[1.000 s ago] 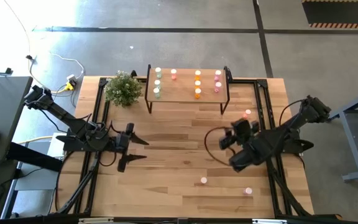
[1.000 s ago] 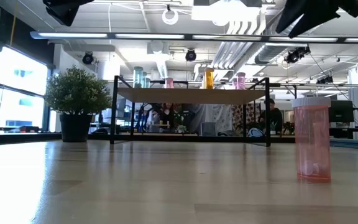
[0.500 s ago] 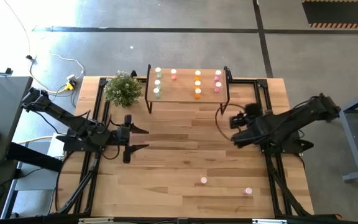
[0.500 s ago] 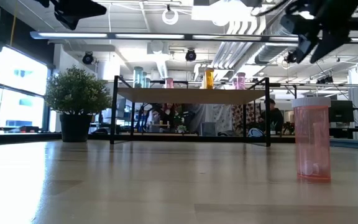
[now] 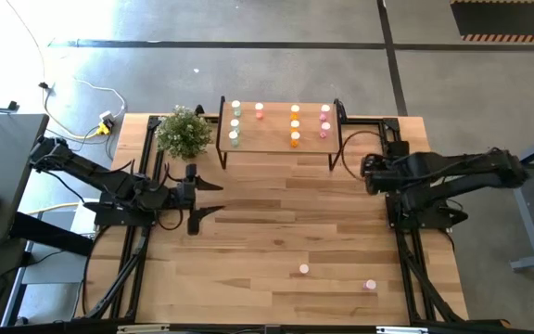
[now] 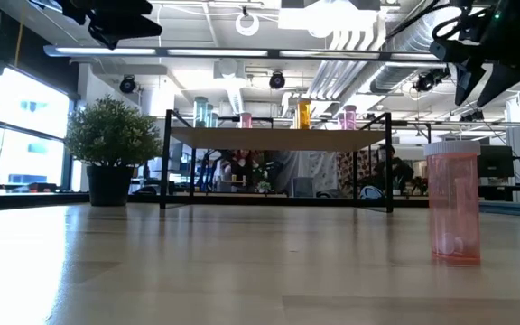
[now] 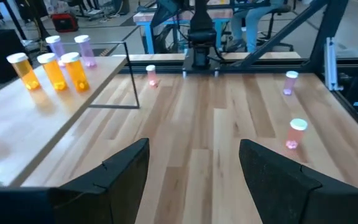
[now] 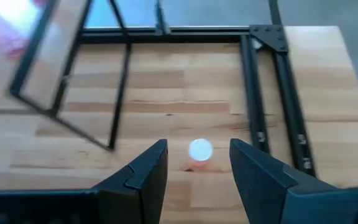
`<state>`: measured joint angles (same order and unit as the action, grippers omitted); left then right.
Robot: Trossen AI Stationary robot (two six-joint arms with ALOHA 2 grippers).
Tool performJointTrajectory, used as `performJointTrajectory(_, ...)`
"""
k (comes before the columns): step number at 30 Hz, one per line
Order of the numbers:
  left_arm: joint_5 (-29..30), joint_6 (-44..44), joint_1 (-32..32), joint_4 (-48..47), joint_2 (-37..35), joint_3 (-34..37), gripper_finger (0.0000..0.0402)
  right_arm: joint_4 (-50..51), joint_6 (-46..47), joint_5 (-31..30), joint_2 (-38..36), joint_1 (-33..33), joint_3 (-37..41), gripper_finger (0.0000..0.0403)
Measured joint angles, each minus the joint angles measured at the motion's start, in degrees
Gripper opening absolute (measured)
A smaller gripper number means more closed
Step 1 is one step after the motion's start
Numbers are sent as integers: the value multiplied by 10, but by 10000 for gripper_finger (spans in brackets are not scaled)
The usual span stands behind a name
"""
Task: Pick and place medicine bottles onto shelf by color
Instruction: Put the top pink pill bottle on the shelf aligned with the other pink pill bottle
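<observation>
**Centring the right gripper on the pink bottle near the shelf**

**High view.** Hovering just off the shelf's (image 5: 281, 141) right legs, the right gripper (image 5: 367, 173) covers the spot where its target stands, so the bottle itself is hidden here. The left gripper (image 5: 202, 199) waits over the left half of the table (image 5: 267, 241), fingers spread. Two more pink bottles stand well apart near the front edge — one (image 5: 304, 270) mid-table, one (image 5: 371, 285) further right. Bottles already on the shelf stand in colour columns: green, pink, orange, magenta.

**Low view.** The nearest pink bottle (image 6: 453, 208) stands upright on its base, cap up, long axis vertical. Judged from this, the remaining bottles should be taken from above with the fingers either side of the body.

**Left wrist view.** Three orange bottles (image 7: 53, 70) stand upright on the shelf top; loose pink bottles (image 7: 296, 133) stand upright on the table beyond the open fingers.

**Right wrist view.** The pale cap of the target bottle (image 8: 200, 151) sits between the two open fingers (image 8: 142, 177), seen end-on — axis vertical, pointing at the camera. It lies slightly nearer one finger. Recommended: centre the cap in the gap, descend straight, and close below the cap. The shelf leg and the table's black rail are near; keep the fingers clear of both.
</observation>
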<state>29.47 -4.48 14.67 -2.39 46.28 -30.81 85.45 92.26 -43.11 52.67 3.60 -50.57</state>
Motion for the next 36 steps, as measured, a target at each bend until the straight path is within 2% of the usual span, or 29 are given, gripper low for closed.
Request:
performJointTrajectory(10, -8, 7, -21, -11, 0, 0, 241, -25, -152, 93, -71, -185, -3, 165)
performJointTrajectory(16, -33, 6, -28, -22, 0, 0, 241, -104, -266, 169, -61, -280, -3, 165)
performJointTrajectory(21, -37, 7, -28, -23, 0, 0, 241, -119, -302, 216, -41, -358, -3, 165)
performJointTrajectory(30, -37, 32, -28, -34, 0, 0, 241, -171, -341, 315, -11, -434, -3, 165)
performJointTrajectory(36, -57, 32, -28, -43, 0, 0, 241, -199, -349, 322, 20, -470, -3, 165)
